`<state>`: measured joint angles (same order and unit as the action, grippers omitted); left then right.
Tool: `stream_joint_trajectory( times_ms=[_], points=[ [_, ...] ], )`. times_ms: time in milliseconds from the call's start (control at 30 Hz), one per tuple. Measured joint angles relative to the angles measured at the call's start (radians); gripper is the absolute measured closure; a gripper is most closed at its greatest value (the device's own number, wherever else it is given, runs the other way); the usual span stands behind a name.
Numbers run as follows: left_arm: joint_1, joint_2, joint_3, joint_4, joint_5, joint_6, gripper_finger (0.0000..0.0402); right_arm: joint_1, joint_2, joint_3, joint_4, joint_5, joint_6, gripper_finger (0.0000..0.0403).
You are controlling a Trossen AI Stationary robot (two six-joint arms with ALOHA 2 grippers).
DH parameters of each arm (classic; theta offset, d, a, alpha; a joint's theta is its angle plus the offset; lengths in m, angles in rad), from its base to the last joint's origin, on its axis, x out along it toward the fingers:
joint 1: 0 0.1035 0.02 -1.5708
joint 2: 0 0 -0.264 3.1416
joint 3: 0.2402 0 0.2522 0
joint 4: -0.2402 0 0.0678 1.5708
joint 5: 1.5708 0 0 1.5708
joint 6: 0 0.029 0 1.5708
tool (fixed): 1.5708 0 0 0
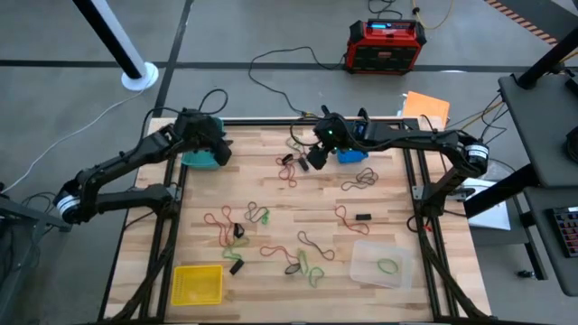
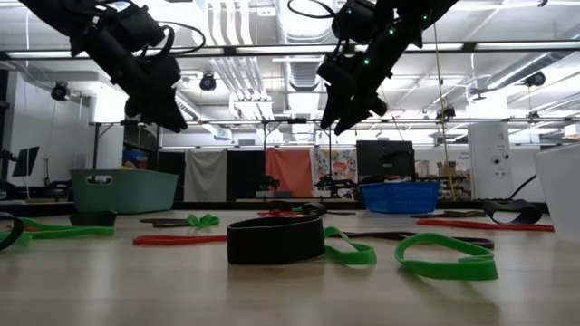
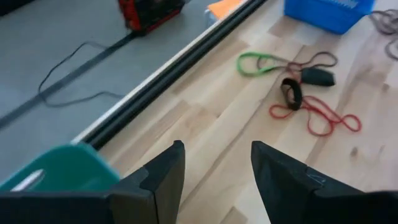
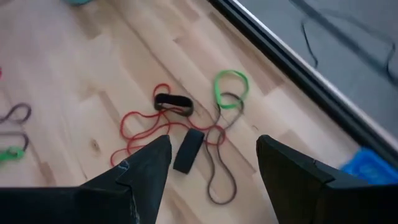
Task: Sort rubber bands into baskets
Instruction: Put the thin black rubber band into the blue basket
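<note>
Rubber bands in red, green and black lie scattered over the wooden table (image 1: 298, 212). One cluster (image 1: 289, 167) lies at the far middle: a black band (image 4: 173, 102), a red one (image 4: 140, 127) and a green one (image 4: 230, 84). My right gripper (image 4: 214, 140) hangs open above this cluster (image 1: 316, 158). My left gripper (image 3: 214, 149) hangs open beside the teal basket (image 1: 200, 159) at the far left (image 1: 217, 149). The blue basket (image 1: 352, 155) stands at the far right, the yellow basket (image 1: 197, 284) near left, and the clear basket (image 1: 381, 264) near right with a green band in it.
A red-and-black box (image 1: 386, 45) and cables lie on the floor beyond the table's far edge. An orange sheet (image 1: 426, 106) lies at the far right corner. A dark rail (image 3: 168, 74) runs along the far edge. More bands (image 1: 239, 226) lie mid-table.
</note>
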<state>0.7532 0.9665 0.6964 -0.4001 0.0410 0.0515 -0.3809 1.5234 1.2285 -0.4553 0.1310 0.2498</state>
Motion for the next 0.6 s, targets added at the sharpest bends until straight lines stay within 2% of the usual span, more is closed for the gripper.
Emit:
stream_joint_trajectory(
  times_ms=[100,233,367,467,600],
  points=[
    [0.000,0.019,0.011,0.022,0.028,0.021,0.0233,-0.016,-0.001,0.021,-0.073,0.001,0.101,0.0172],
    [0.000,0.045,0.032,0.045,0.029,0.033,0.0233,-0.057,0.003,0.054,-0.270,0.000,0.218,0.0172],
    [-0.001,0.070,0.038,0.084,0.029,0.017,0.0233,-0.085,0.014,0.059,-0.398,0.002,0.247,0.0172],
    [-0.007,0.085,0.034,0.112,0.029,0.015,0.0233,-0.066,0.022,0.058,-0.369,-0.044,0.170,0.0172],
    [-0.014,0.103,0.029,0.159,0.030,0.015,0.0233,-0.035,0.057,0.059,-0.213,-0.091,0.049,0.0172]
  ],
)
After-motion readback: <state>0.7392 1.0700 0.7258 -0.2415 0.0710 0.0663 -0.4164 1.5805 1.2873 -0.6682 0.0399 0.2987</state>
